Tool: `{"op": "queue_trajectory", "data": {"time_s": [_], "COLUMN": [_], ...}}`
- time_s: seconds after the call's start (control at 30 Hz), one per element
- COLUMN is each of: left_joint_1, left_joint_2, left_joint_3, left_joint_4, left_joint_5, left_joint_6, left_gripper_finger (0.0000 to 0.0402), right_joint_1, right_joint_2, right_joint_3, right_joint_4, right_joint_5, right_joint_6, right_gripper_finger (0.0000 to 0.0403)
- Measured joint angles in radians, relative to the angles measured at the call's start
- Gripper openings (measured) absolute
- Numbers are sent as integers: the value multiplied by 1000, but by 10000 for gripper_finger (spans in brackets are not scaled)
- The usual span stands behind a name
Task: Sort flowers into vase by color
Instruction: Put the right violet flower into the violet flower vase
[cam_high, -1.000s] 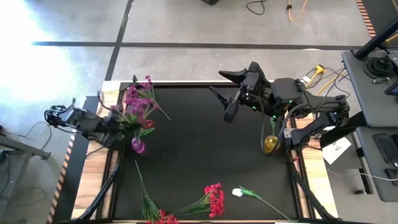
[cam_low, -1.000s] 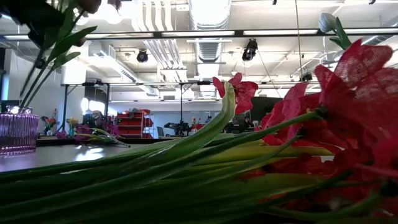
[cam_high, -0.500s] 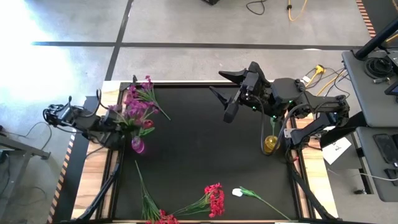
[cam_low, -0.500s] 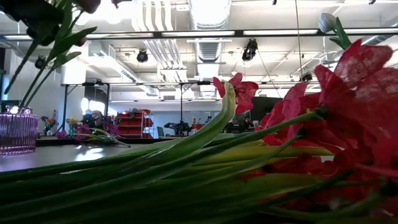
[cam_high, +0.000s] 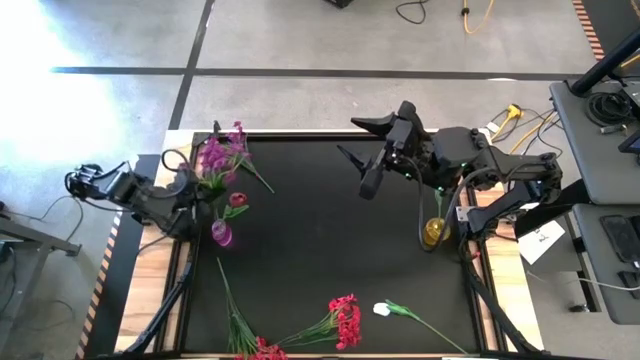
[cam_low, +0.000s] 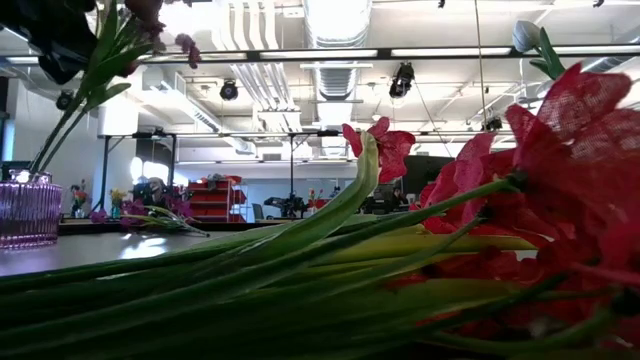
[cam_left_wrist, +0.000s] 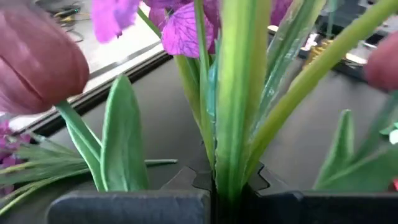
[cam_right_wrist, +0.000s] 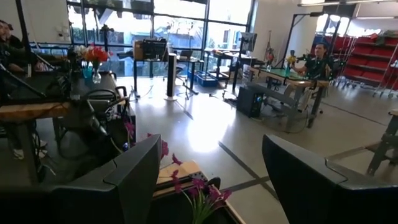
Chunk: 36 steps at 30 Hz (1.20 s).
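- Left gripper (cam_left_wrist: 214, 190), at the table's left edge: clenched on green stems of a purple-magenta cluster (cam_high: 216, 160), with a pink tulip bud (cam_high: 238, 199) nearby, standing in the purple vase
- Change over the last second: slight; the bunch is still held above the purple vase (cam_high: 222, 235), stems reaching into it
- Implication: purple insertion looks nearly done; release remains
- Right gripper (cam_high: 364, 152): fingers apart, empty, raised over the table's far side
- Unsorted: red-pink clusters (cam_high: 345, 318) and white tulip bud (cam_high: 381, 310) at the near edge; amber vase (cam_high: 433, 234) holds one stem

matt black table mat (cam_high: 330, 250), ribbed glass vase (cam_low: 28, 210)
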Motion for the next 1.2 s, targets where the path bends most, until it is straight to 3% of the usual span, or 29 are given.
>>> {"op": "queue_trajectory", "data": {"time_s": [0.3,0.7,0.93,1.03,1.2], "left_joint_1": [0,0,0,0,0], "left_joint_2": [35,15,34,39,48], "left_joint_3": [-62,-214,-281,-284,-192], "left_joint_4": [58,460,623,604,435], "left_joint_5": [-40,-122,29,79,150], "left_joint_6": [-114,82,217,168,72], "left_gripper_finger": [0,0,25,54,123], "right_joint_1": [2,2,2,2,2], "right_joint_2": [-16,-43,-48,-46,-43], "right_joint_3": [0,0,0,0,0], "right_joint_4": [-28,-35,-71,-90,-129], "right_joint_5": [-6,-7,-34,-33,-33], "right_joint_6": [17,16,28,43,69], "right_gripper_finger": [269,265,265,265,272]}}
